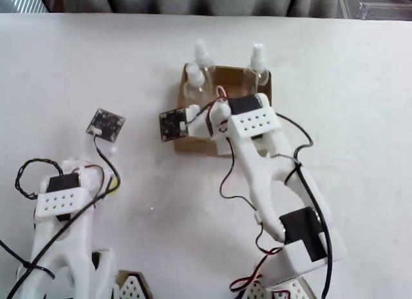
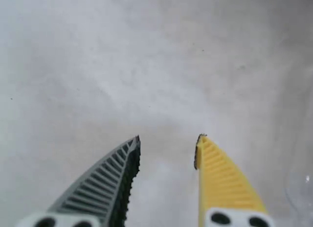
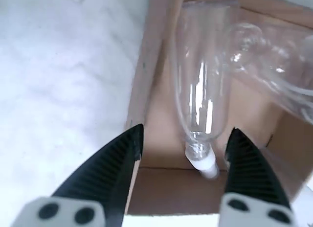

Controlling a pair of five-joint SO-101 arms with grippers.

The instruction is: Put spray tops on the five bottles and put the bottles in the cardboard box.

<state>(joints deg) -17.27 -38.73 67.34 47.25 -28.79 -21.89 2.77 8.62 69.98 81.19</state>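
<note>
So on the left side, the left arm (image 1: 62,202) is sitting low near the front edge of the white tabletop (image 1: 96,60), well apart from the box. Its jaws are open: the grey finger (image 2: 105,183) and the yellow finger (image 2: 222,180) have a clear gap between them, and there's just bare tabletop under them, nothing held.

Moving toward the middle, the cardboard box (image 1: 228,73) sits on the tabletop. From above I can make out three clear bottles with white spray tops at its far side: one at the far left corner (image 1: 201,54), one just in front of it (image 1: 193,83), and one at the far right corner (image 1: 257,57).

The right arm (image 1: 270,176) stretches from the front right up over the box. Its black jaws are open too, hanging over the box's inside next to the box wall (image 3: 156,65). A clear bottle (image 3: 200,90) sits in the gap between the fingers, white top (image 3: 208,167) nearest them, not pinched as far as I can see. Another clear bottle (image 3: 274,75) is right beside it in the box.
</note>
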